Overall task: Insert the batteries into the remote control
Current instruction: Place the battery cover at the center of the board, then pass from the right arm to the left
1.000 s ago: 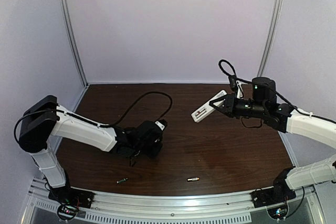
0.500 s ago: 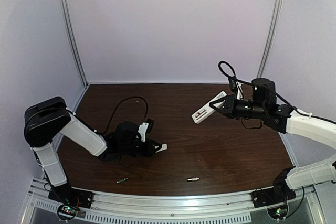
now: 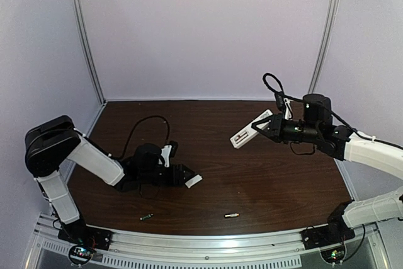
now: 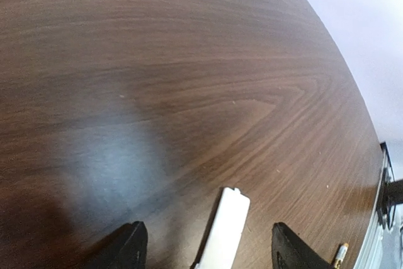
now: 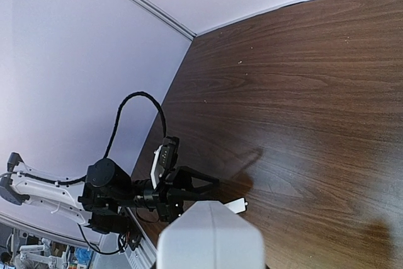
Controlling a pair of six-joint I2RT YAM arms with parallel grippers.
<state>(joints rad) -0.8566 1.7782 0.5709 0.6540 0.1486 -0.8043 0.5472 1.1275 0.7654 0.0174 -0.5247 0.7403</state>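
Right gripper was clamped on the remote control, aloft. Left gripper sat low, fingers spread, white cover between them. One battery and the other battery lay apart near the table's front edge.

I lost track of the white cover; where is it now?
In the top view the white cover sits left of centre, inside the open left end effector, well left of the remote control.

Tabletop is lying open across the middle; only a white cover and 2 batteries are sitting near the front.
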